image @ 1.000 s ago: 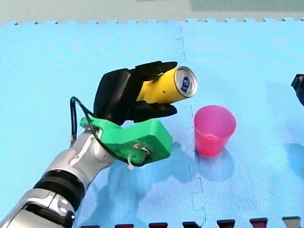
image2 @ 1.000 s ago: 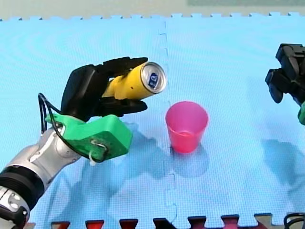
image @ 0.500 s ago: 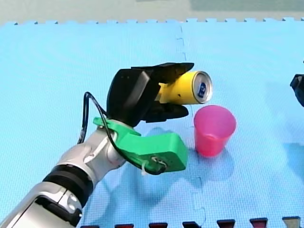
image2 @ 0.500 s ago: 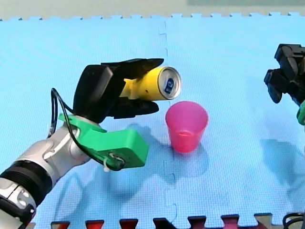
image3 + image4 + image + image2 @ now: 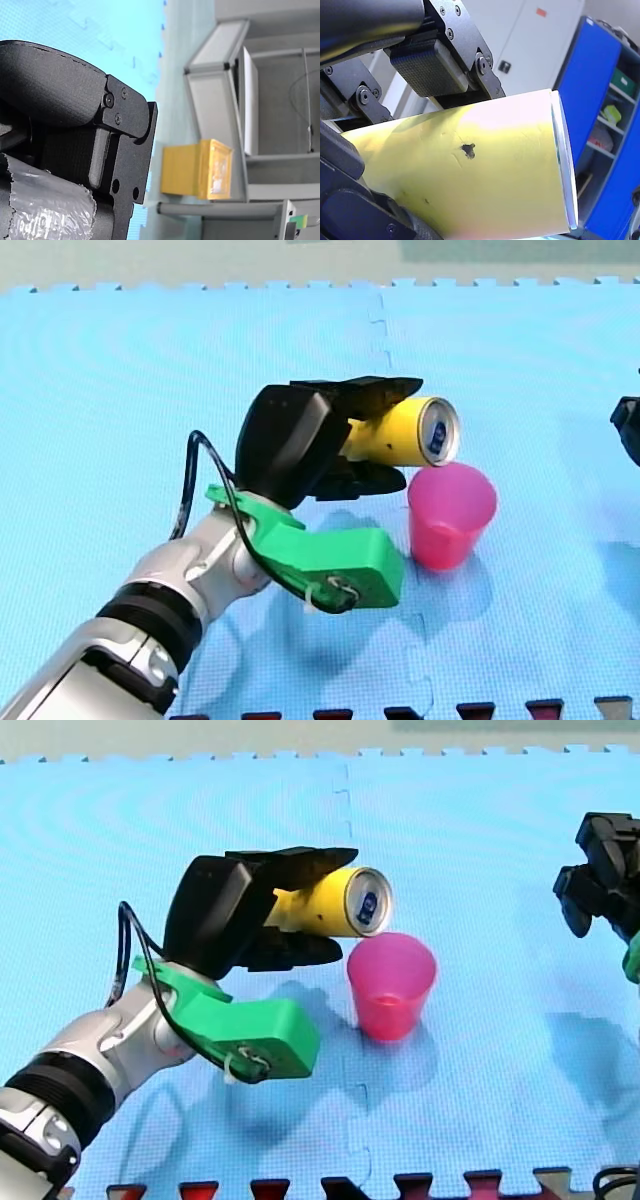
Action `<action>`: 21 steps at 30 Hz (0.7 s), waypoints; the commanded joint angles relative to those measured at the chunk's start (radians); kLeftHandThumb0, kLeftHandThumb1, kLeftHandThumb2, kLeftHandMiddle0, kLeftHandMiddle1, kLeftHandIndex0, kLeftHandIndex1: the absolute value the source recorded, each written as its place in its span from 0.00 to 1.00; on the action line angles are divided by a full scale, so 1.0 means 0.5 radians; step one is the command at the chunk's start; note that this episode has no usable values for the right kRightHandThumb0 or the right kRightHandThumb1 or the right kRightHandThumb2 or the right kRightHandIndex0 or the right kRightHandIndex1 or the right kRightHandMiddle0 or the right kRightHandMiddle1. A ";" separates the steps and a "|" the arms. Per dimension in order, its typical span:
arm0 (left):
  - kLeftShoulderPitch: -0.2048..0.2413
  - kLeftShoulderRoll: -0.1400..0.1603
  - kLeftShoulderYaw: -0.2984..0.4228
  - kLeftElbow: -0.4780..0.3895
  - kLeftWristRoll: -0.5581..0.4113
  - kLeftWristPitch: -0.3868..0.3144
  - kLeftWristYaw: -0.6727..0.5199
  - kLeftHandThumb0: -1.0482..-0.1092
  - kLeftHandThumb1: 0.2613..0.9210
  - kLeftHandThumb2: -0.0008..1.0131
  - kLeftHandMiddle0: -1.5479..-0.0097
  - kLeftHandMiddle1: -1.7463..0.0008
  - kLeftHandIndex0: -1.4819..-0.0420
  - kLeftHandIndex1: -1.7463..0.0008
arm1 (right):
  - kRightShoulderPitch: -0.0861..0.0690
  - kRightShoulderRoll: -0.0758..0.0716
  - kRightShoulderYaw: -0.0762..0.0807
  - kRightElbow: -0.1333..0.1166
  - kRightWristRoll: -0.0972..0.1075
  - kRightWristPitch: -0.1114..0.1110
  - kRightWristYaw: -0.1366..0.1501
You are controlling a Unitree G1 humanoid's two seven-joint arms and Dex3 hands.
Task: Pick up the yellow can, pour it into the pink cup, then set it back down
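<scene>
My left hand (image 5: pixel 345 435) is shut on the yellow can (image 5: pixel 412 432), which lies almost on its side in the air. Its silver top points right, just above the far-left rim of the pink cup (image 5: pixel 449 514). The cup stands upright on the blue mat. In the second wrist view the yellow can (image 5: pixel 470 175) lies between black fingers (image 5: pixel 427 60). My right hand (image 5: pixel 603 870) hangs at the right edge, above the mat and well right of the cup.
The blue foam mat (image 5: pixel 150 390) covers the whole surface, with a seam running down its middle past the cup. A green wrist mount (image 5: pixel 330 560) juts out under my left hand. The first wrist view shows a grey shelf (image 5: pixel 225 125) with a yellow box.
My left hand has carried the can right and a little down, from left of the cup to just over its rim, tipping it further. The cup and right hand have stayed put.
</scene>
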 commanded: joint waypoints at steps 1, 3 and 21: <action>-0.041 0.033 -0.061 0.003 0.071 0.037 0.088 0.75 0.80 0.00 0.11 0.99 0.21 1.00 | 0.003 -0.005 -0.005 0.002 0.006 0.000 0.001; -0.057 0.050 -0.121 0.006 0.154 0.098 0.185 0.78 0.80 0.00 0.10 0.99 0.21 1.00 | 0.002 -0.005 -0.006 0.003 0.006 0.001 0.002; -0.107 0.079 -0.322 0.058 0.326 0.302 0.483 0.83 0.83 0.00 0.40 0.39 0.17 0.96 | -0.004 0.000 -0.010 0.004 0.006 0.003 -0.003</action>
